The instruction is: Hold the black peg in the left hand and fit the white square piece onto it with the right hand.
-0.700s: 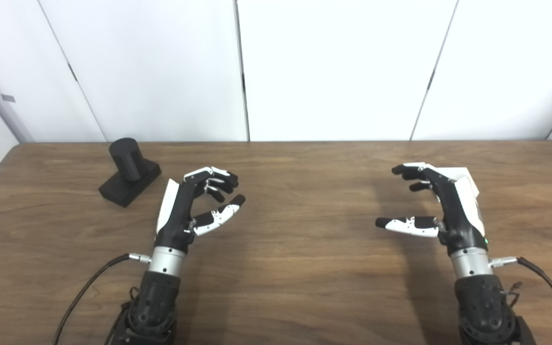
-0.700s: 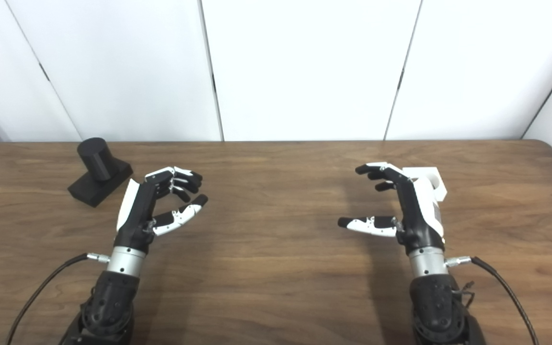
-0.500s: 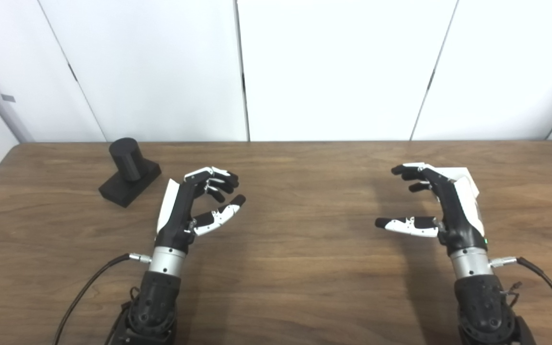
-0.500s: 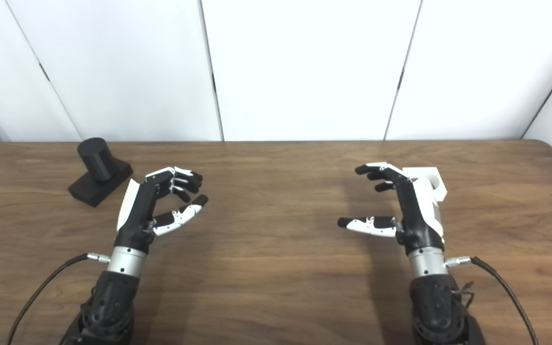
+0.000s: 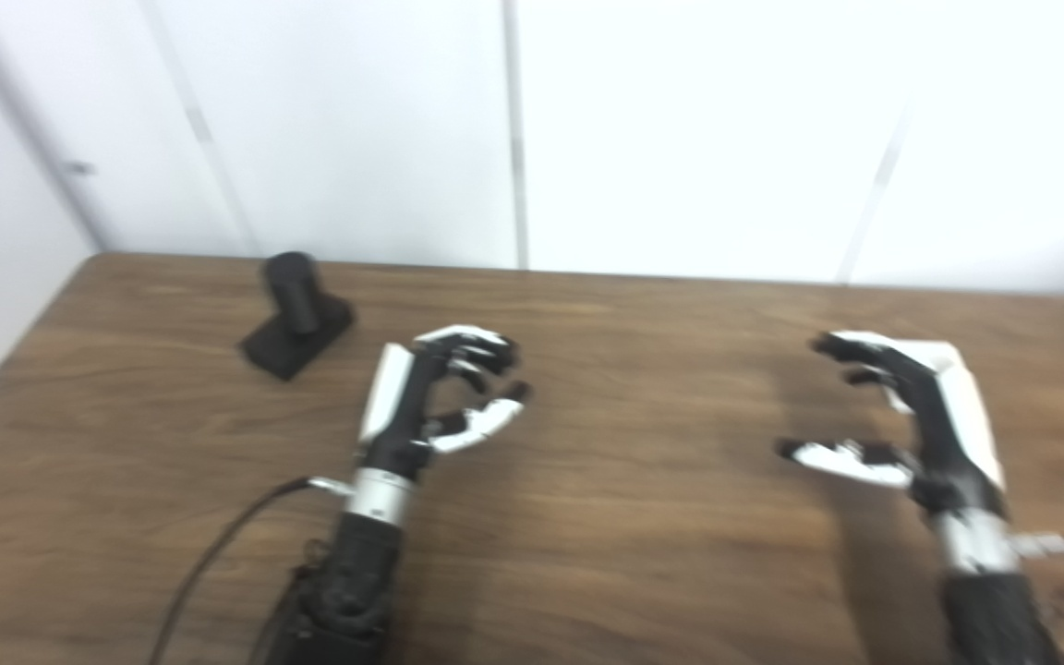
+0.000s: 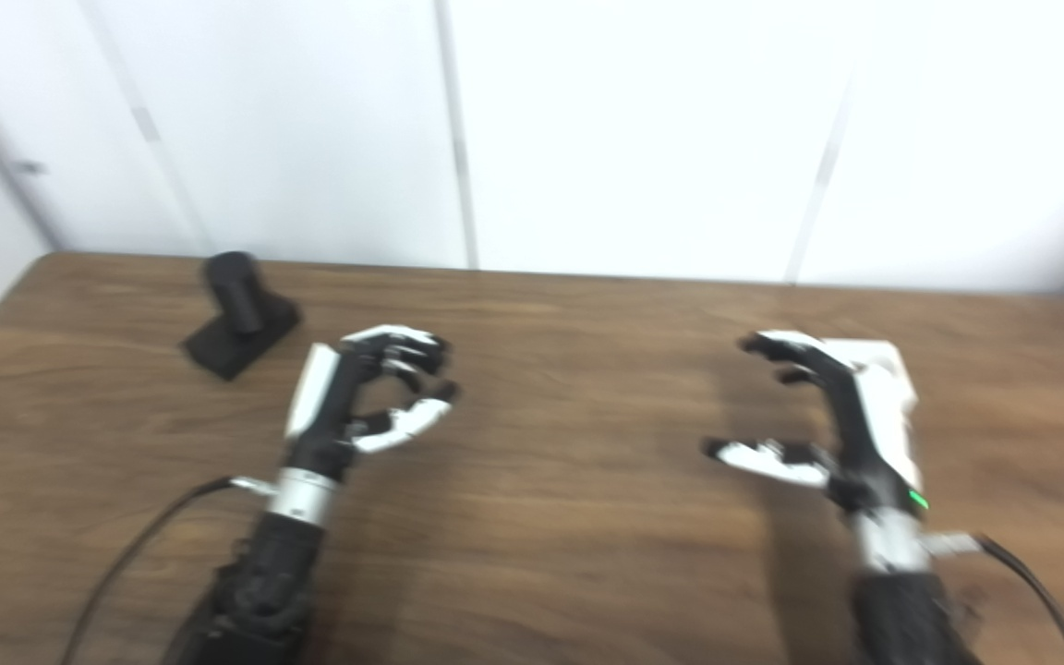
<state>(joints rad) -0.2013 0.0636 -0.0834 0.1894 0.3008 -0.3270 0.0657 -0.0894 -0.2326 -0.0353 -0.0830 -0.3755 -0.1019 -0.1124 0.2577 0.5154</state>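
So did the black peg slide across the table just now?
No. The black peg sits by the same far-left corner of the table; the whole picture shifted, so the camera moved.

Both frames are motion-blurred; fine detail is limited.

Left arm: enters from the near left edge, forearm angled slightly rightward toward the far side. A cable leaves the wrist on its left. The left hand (image 5: 421,406) is held edge-on, back facing left, with fingers (image 5: 477,344) curled rightward and the thumb (image 5: 486,421) extended below them. A gap separates thumb and fingers; nothing is held.

Right arm: enters from the near right edge, forearm near vertical. The right hand (image 6: 841,425) stands edge-on, back facing right, fingers (image 6: 777,349) arched leftward, the thumb (image 6: 758,456) pointing left, well apart from them. Nothing is held.
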